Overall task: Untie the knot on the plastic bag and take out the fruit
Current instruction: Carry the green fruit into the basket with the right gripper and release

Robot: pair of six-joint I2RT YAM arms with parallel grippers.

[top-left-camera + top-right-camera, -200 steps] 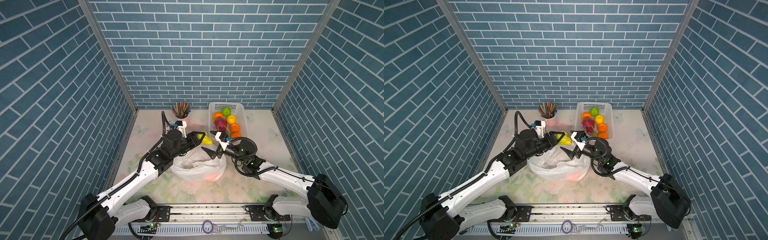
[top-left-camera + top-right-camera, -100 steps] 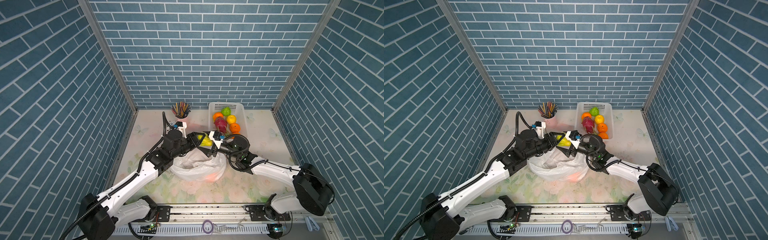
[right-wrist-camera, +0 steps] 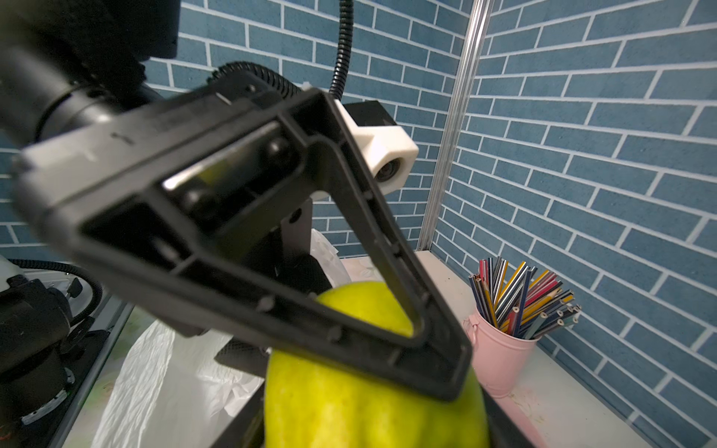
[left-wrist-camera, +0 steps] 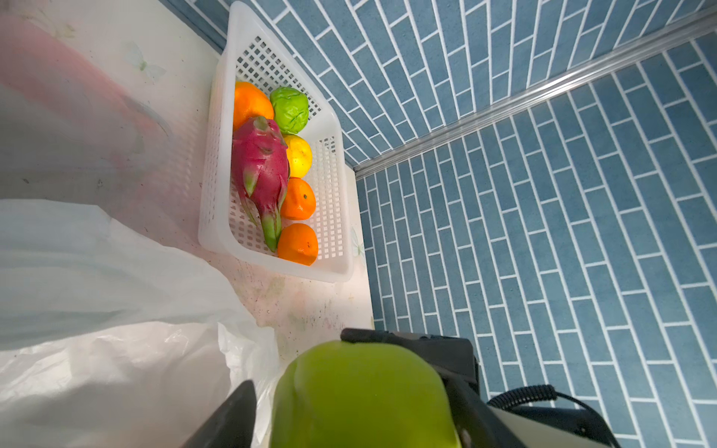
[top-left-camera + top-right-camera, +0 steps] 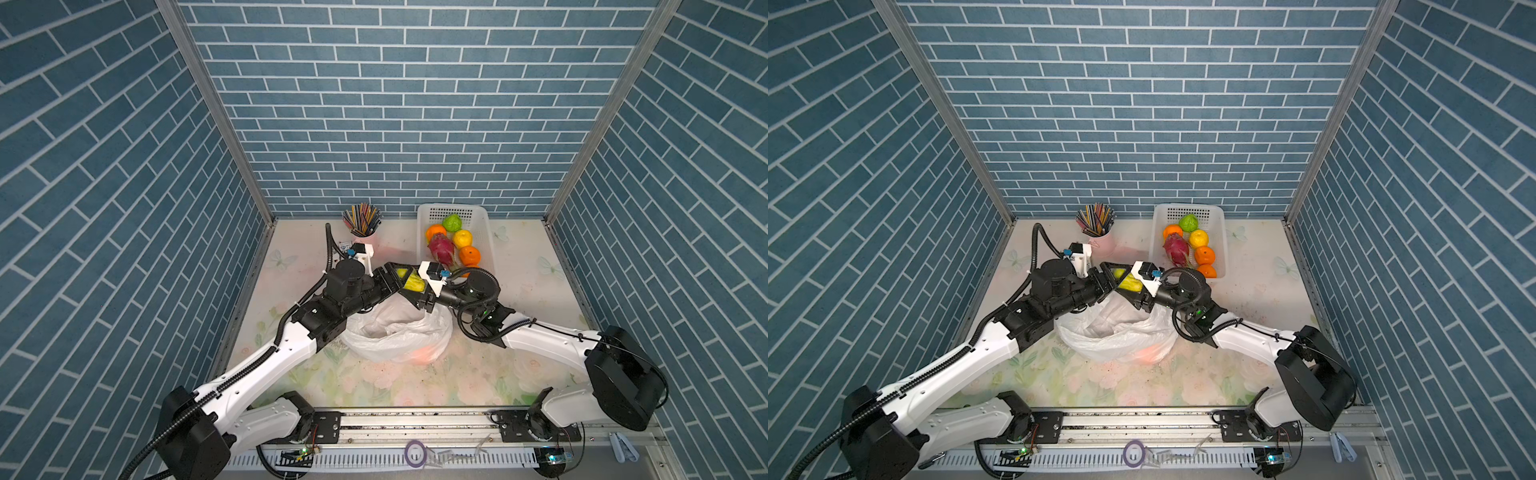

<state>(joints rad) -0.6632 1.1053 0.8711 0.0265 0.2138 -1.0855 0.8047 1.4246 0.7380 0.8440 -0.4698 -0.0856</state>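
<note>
Worktop [image 5: 536,286]: pale with flowers on it. The bag, the basket and the cup all sit on it.
Plastic bag [image 5: 395,336]: white and crinkly, in the middle of the worktop. Its mouth gapes open at the top. Something orange-red shows through its thin side, but I cannot tell what it is.
Basket [image 5: 436,211]: white with little holes, at the back on the right, near the bag but not touching it.
Left claw [image 5: 405,279]: up in the air over the back edge of the bag. Its fingers [image 4: 229,415] are spread wide around the green fruit, and the left wrist view shows a gap beside one finger.
Right claw [image 5: 415,286]: nose to nose with the left claw. Its fingers press on both sides of the green fruit and hold it.
Pink cup [image 5: 362,239]: at the back, left of the basket, full of coloured pencils.
Dragon fruit [image 5: 441,246]: pink, lying in the basket.
Green fruit [image 5: 411,281]: yellow-green, off the worktop, between the two claws, above the bag.
Small fruit in the basket: three oranges [image 4: 298,198], a yellow lemon [image 5: 462,238] and a bumpy green one [image 5: 452,222].
</note>
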